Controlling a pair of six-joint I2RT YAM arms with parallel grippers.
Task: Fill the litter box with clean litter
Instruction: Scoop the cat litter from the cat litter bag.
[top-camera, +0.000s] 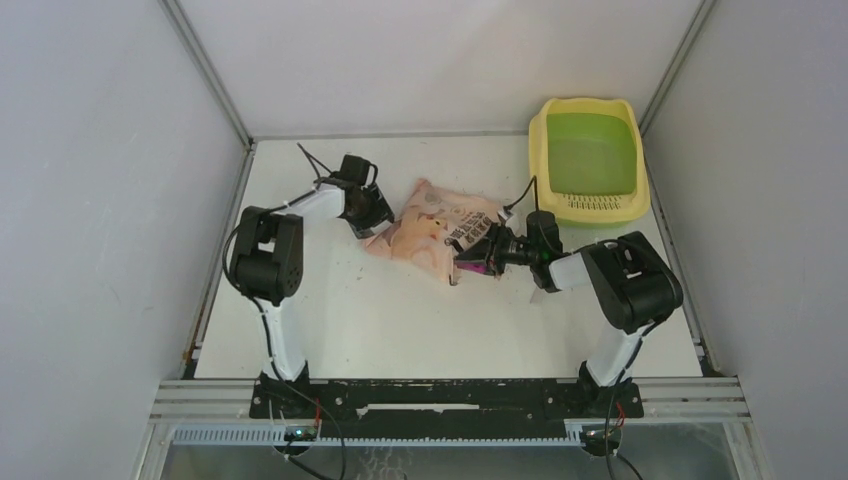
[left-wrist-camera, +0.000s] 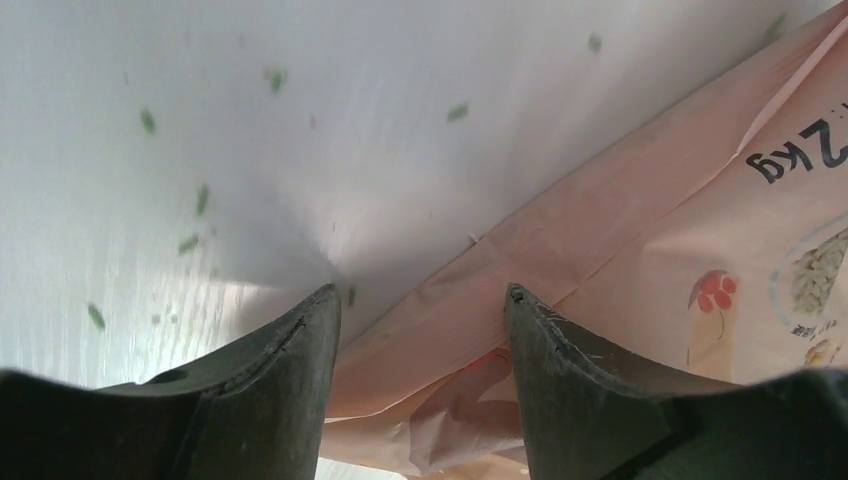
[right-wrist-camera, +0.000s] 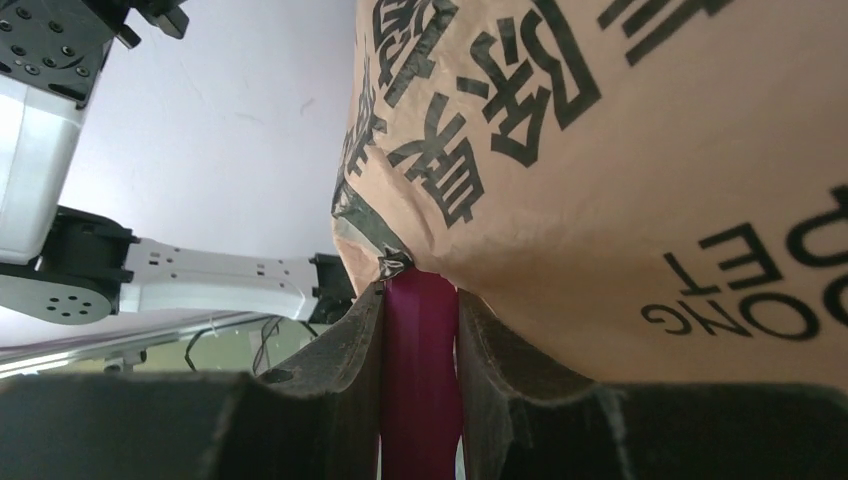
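The litter box (top-camera: 543, 150), pale yellow with a green basin, stands at the back right of the table. A peach-pink printed bag (top-camera: 428, 230) lies at the table's middle. My left gripper (top-camera: 371, 216) is at the bag's left edge; its jaws (left-wrist-camera: 420, 290) stand open with the bag's (left-wrist-camera: 640, 250) folded edge between the fingers. A few green litter granules (left-wrist-camera: 202, 198) lie scattered on the white table. My right gripper (right-wrist-camera: 420, 290) is shut on the handle of a magenta scoop (right-wrist-camera: 420, 380), which runs in under the bag's (right-wrist-camera: 620, 150) torn edge. The scoop's bowl is hidden.
White walls close in the table on the left, back and right. The left arm (top-camera: 268, 255) stretches along the left side. The right arm (top-camera: 625, 280) sits just in front of the litter box's slotted step (top-camera: 590, 203).
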